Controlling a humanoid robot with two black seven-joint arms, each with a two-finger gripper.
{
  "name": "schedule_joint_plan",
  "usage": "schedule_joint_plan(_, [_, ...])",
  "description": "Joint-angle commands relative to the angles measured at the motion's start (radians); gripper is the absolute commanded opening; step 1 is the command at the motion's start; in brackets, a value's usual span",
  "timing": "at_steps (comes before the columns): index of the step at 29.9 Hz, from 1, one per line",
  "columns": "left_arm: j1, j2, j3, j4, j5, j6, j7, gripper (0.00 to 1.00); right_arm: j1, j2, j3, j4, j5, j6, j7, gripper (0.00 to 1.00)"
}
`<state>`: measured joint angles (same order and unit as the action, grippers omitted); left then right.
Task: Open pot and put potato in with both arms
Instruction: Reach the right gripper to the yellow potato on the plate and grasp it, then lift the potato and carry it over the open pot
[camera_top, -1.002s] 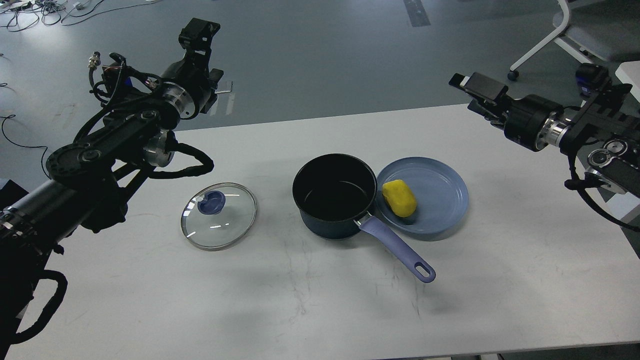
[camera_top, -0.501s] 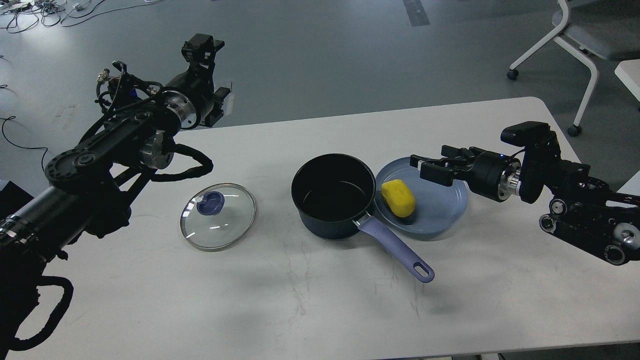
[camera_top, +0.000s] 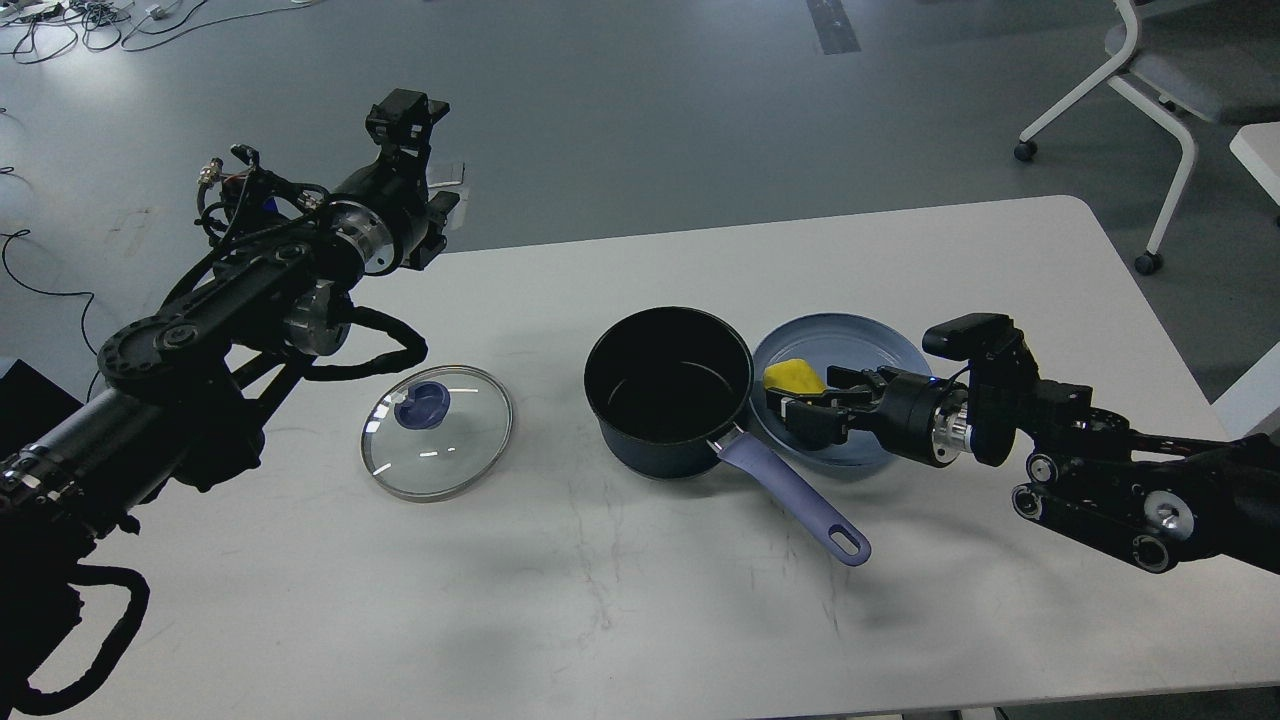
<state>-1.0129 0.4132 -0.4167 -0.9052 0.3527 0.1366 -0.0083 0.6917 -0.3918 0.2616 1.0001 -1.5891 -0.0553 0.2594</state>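
Note:
The pot (camera_top: 668, 392) stands uncovered at the table's middle, its black inside empty and its lavender handle (camera_top: 795, 500) pointing to the front right. The yellow potato (camera_top: 793, 374) lies on the blue plate (camera_top: 860, 340) just right of the pot, partly hidden by my right gripper (camera_top: 812, 402). That gripper reaches in low from the right, with its fingers spread at the potato's near side. My left gripper (camera_top: 403, 108) is raised high beyond the table's far left edge, away from everything; its fingers cannot be told apart.
The glass lid (camera_top: 437, 431) with a blue knob lies flat on the white table (camera_top: 640, 620), left of the pot. A white chair (camera_top: 1165, 70) stands on the floor at the back right.
My right arm has swung down from high at the right to the plate, and its gripper now sits at the potato. The left arm has barely shifted. Pot, lid and potato have not moved.

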Motion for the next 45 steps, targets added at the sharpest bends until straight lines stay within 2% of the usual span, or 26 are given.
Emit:
schedule_joint_plan(1, [0.001,-0.001,0.001,0.0,0.0,0.0,-0.006,0.98,0.012,0.021,-0.015,-0.031,0.0,0.0,0.0,1.0])
schedule_joint_plan(5, [0.004,-0.002,0.001,0.0,0.0,0.0,-0.007,0.98,0.019,0.027,-0.033,-0.052,-0.002,0.0,-0.006,1.0])
schedule_joint_plan(8, [0.014,-0.002,0.003,0.0,0.002,0.0,-0.007,0.98,0.028,0.027,-0.048,-0.054,-0.002,0.0,-0.008,0.96])
schedule_joint_plan(11, [0.019,-0.005,0.003,0.0,0.008,0.001,-0.025,0.98,0.031,0.025,-0.051,-0.061,-0.003,0.0,-0.006,0.74])
schedule_joint_plan(13, [0.02,-0.007,0.003,0.0,0.017,0.001,-0.035,0.98,0.031,0.024,-0.053,-0.064,-0.003,0.0,-0.006,0.65])
schedule_joint_plan(14, [0.02,-0.007,0.003,0.0,0.025,0.001,-0.041,0.98,0.029,0.022,-0.053,-0.066,-0.003,0.0,-0.006,0.56])
schedule_joint_plan(15, [0.02,-0.007,0.003,0.0,0.029,0.001,-0.042,0.98,0.031,0.024,-0.064,-0.066,-0.003,0.0,-0.006,0.52])
schedule_joint_plan(22, [0.022,-0.007,0.004,0.0,0.031,0.003,-0.044,0.98,0.054,0.022,-0.093,-0.087,-0.003,0.0,-0.008,0.37])
schedule_joint_plan(27, [0.028,-0.007,0.006,0.0,0.031,0.003,-0.044,0.98,0.072,-0.01,-0.088,-0.078,-0.002,0.0,-0.008,0.37])
schedule_joint_plan(30, [0.028,-0.008,0.007,0.0,0.031,0.003,-0.042,0.98,0.129,-0.073,-0.081,-0.046,0.005,-0.001,-0.008,0.36])
schedule_joint_plan(36, [0.025,-0.008,0.007,0.002,0.032,0.003,-0.042,0.98,0.193,-0.157,-0.078,0.125,0.09,-0.006,-0.005,0.36])
schedule_joint_plan(41, [0.027,-0.007,0.007,0.0,0.032,0.003,-0.044,0.98,0.204,-0.136,-0.078,0.163,0.109,-0.006,0.007,0.36])
schedule_joint_plan(45, [0.027,0.003,0.007,0.002,0.032,0.003,-0.044,0.98,0.219,-0.036,-0.085,0.135,0.112,-0.006,0.009,0.36])
